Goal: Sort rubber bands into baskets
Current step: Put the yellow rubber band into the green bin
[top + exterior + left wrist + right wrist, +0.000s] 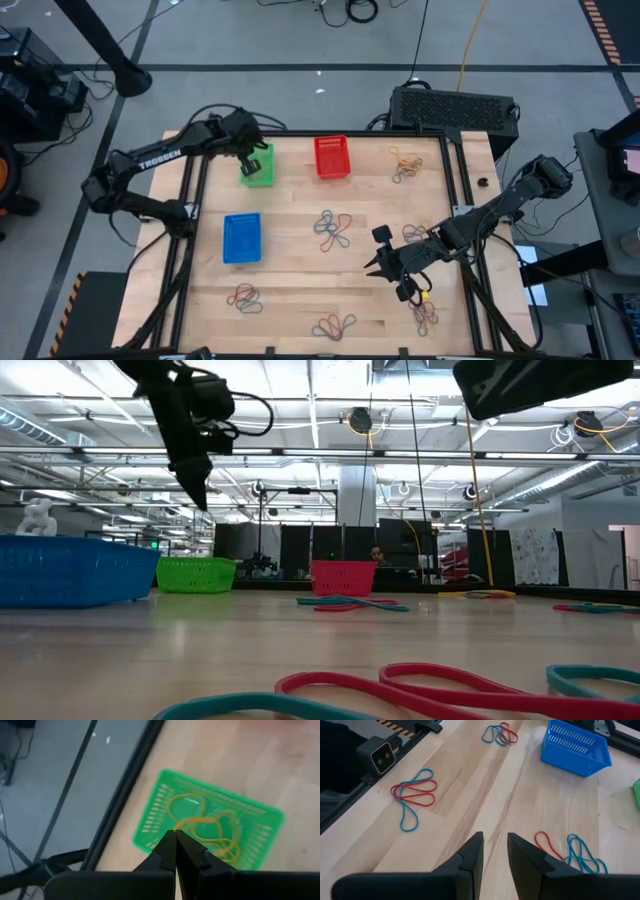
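Rubber bands lie scattered over the bench (pixel 300 300) in small tangled clusters: a red and blue one near the middle (pixel 335 228), an orange and yellow one at the far right corner (pixel 406 163), a red and blue one at the near left (pixel 244 296), a mixed one at the near edge (pixel 333 325), and another by the right arm (pixel 427 315). Several orange bands (pixel 210 827) already sit in the green basket (pixel 258 166); the red basket (pixel 333 157) and blue basket (pixel 241 238) stand apart from it.

The left pincer (pixel 175 851) hangs over the green basket with its fingers pressed together and an orange band held at their tips. The right pincer (pixel 495 852) hovers above the bench near the middle cluster, its fingers standing a little apart and empty.

These bands look thin, light and limp, so they would likely flop and stretch rather than hold a shape. Because they lie flat against the wood and overlap, a fingertip probably needs to come down across a single strand at the outer curve of a loop, away from the crossings. Pinching at a tangle risks lifting several colours together. Once lifted, a band may cling to a finger pad instead of dropping cleanly.
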